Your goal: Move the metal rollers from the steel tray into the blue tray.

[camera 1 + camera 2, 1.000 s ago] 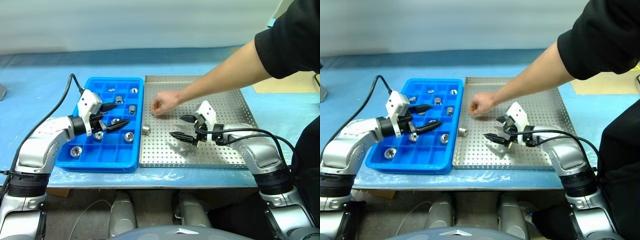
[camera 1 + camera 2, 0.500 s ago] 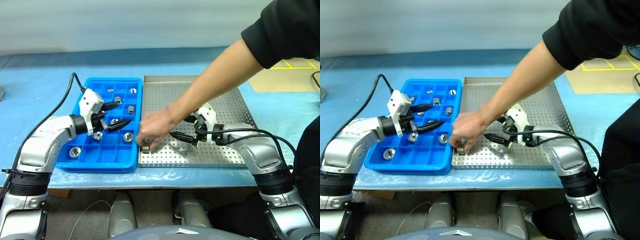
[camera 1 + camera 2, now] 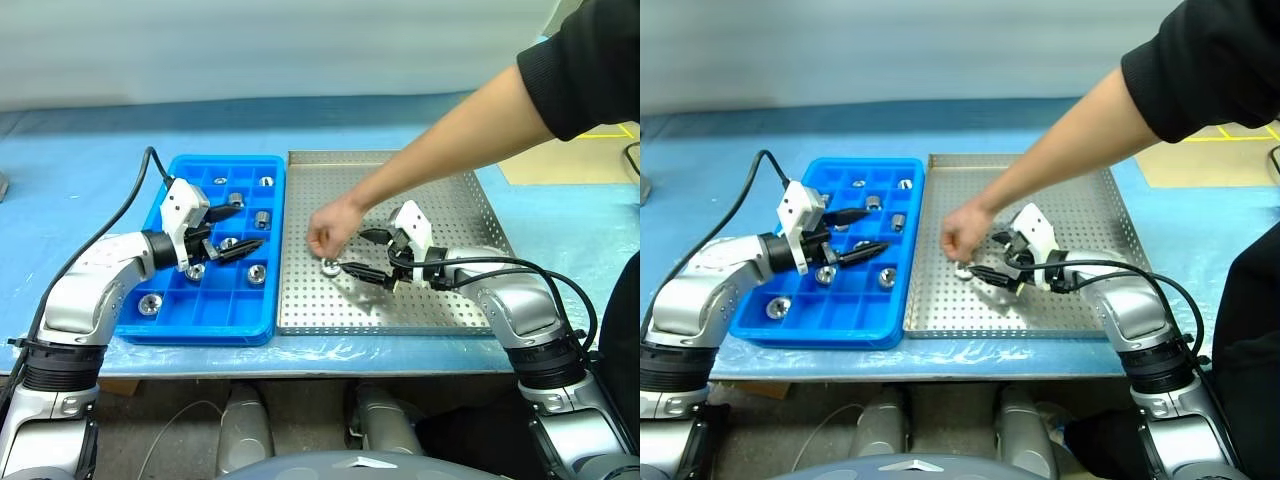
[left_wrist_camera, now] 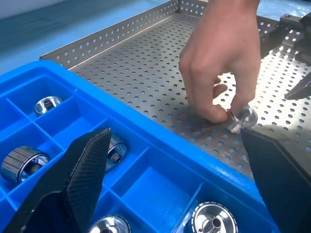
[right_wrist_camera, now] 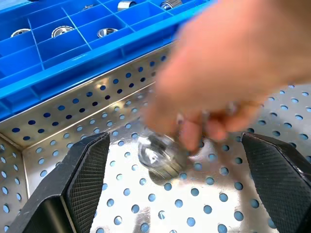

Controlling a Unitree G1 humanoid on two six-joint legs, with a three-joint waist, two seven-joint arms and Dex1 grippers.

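Roller: a person's hand has moved it from the steel tray's near-left edge to just ahead of the right end effector, jaws spread. Pickup now possible. Left end effector, spread, over blue tray.

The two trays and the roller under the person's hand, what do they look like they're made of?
Blue tray: likely moulded plastic, glossy and uniformly blue. Steel tray: sheet metal, dull silver, punched with holes. Roller under the person's hand: apparently polished metal, with mirror-like reflections.
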